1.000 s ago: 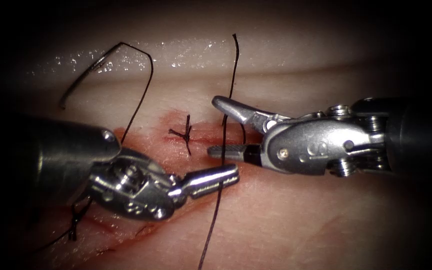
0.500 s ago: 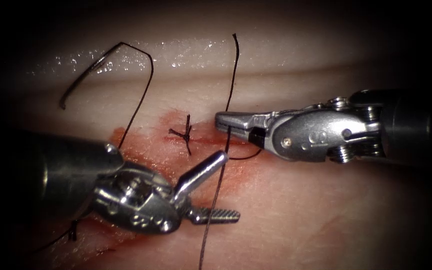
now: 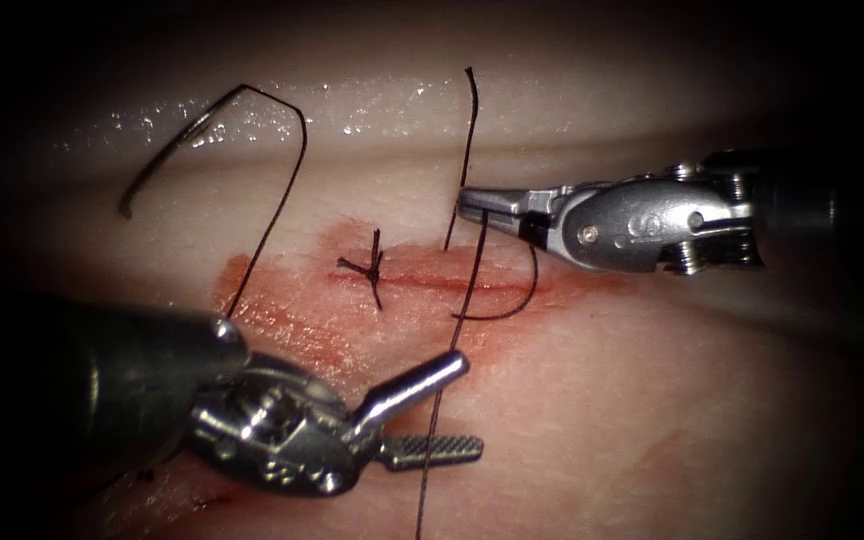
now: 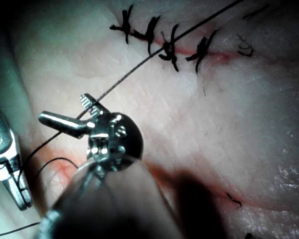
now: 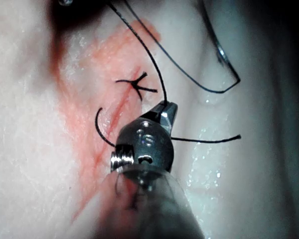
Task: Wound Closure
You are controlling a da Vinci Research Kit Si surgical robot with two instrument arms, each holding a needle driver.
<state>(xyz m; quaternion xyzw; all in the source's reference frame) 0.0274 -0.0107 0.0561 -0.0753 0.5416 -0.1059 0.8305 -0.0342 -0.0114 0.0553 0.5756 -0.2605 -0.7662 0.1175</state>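
A surgical training bench: a slab of tissue (image 3: 592,420) with a stitched cut (image 3: 422,282), lit by endoscope.

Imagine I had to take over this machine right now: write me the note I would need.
Left tool: jaws open, holding nothing, a strand of thread running between them.
Right tool: jaws shut on the thread above the cut.
Needle: lying free on the tissue, upper left, not in it, thread trailing from its end.
Done: one tied stitch across the cut; more stitches in the left wrist view.
Left: the stitch in hand forms a loose loop, not snug.
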